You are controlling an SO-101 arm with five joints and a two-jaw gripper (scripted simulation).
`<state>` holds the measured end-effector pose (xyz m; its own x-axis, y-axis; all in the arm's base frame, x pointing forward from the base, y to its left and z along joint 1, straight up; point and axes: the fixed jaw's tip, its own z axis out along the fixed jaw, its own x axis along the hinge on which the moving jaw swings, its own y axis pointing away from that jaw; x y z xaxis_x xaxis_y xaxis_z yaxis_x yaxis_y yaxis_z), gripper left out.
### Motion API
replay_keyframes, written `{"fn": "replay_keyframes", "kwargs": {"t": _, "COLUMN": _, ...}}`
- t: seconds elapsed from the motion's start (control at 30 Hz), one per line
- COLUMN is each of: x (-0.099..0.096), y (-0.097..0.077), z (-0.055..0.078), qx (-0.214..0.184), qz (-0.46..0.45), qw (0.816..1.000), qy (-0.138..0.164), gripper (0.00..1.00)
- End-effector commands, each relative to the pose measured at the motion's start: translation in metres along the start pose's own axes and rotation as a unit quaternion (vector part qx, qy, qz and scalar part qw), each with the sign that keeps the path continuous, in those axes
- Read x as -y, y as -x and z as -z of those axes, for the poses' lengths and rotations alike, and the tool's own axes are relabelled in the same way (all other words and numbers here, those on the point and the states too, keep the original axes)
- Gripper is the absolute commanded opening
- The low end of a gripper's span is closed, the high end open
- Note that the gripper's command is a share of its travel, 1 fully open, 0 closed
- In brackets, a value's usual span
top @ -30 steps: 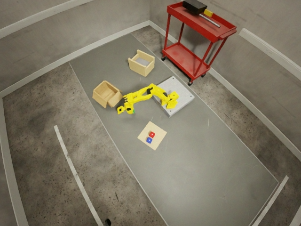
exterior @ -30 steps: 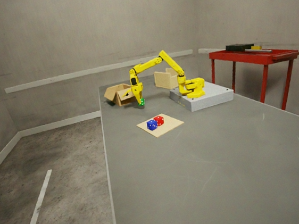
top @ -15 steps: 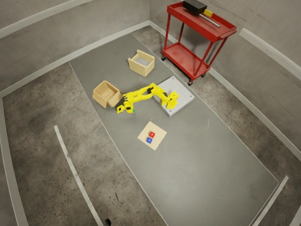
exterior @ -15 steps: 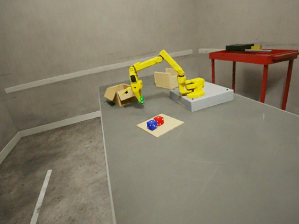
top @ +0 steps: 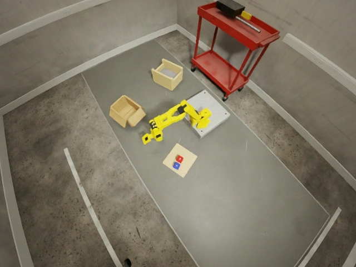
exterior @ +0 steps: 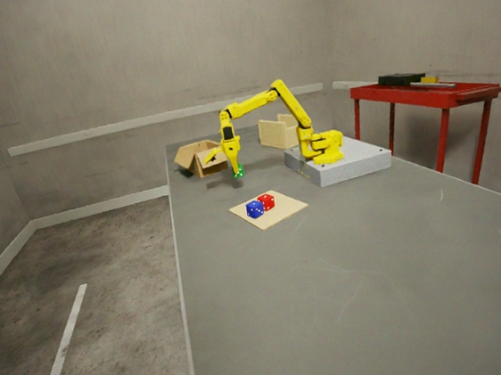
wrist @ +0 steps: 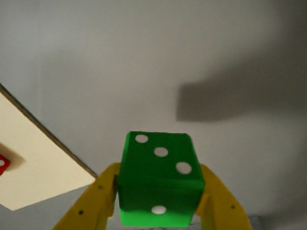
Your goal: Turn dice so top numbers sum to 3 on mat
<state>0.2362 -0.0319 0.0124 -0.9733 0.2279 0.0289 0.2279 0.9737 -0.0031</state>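
Note:
My gripper (exterior: pixel 236 171) (wrist: pixel 160 186) is shut on the green die (exterior: pixel 240 172) (wrist: pixel 158 165), held above the grey table with its shadow below. In the wrist view its larger visible face shows three pips and the face nearer the bottom of the picture shows one. The square tan mat (top: pixel 188 157) (exterior: pixel 287 206) (wrist: pixel 40 168) lies apart from the gripper. On it the red die (top: pixel 179 158) (exterior: pixel 265 201) (wrist: pixel 3 164) and the blue die (top: pixel 176 166) (exterior: pixel 254 208) sit flat, close together, each with one pip on top. The green die is hidden in the top view.
An open cardboard box (top: pixel 118 115) (exterior: pixel 211 162) stands near the gripper, on the side away from the mat. A wooden bin (top: pixel 161 80) (exterior: pixel 273 133) stands farther back. The arm's grey base block (top: pixel 216 110) (exterior: pixel 355 170) and a red cart (top: pixel 217 70) (exterior: pixel 427 97) are on the right.

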Motion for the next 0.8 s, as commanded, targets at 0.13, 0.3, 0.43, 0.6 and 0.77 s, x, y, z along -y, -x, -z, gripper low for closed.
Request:
{"fn": "replay_keyframes", "kwargs": {"t": 0.13, "x": -0.059, "y": -0.03, "z": 0.002, "qx": 0.01, "qz": 0.131, "qw": 0.991, "qy": -0.001, "gripper": 0.0}}
{"fn": "replay_keyframes", "kwargs": {"t": 0.3, "x": -0.088, "y": -0.06, "z": -0.001, "qx": 0.009, "qz": 0.219, "qw": 0.976, "qy": -0.003, "gripper": 0.0}}
{"fn": "replay_keyframes", "kwargs": {"t": 0.43, "x": -0.097, "y": -0.071, "z": -0.002, "qx": 0.009, "qz": 0.25, "qw": 0.968, "qy": -0.004, "gripper": 0.0}}
{"fn": "replay_keyframes", "kwargs": {"t": 0.6, "x": -0.11, "y": -0.095, "z": -0.004, "qx": 0.009, "qz": 0.308, "qw": 0.951, "qy": -0.005, "gripper": 0.0}}
{"fn": "replay_keyframes", "kwargs": {"t": 0.77, "x": -0.115, "y": -0.106, "z": -0.005, "qx": 0.009, "qz": 0.336, "qw": 0.942, "qy": -0.006, "gripper": 0.0}}
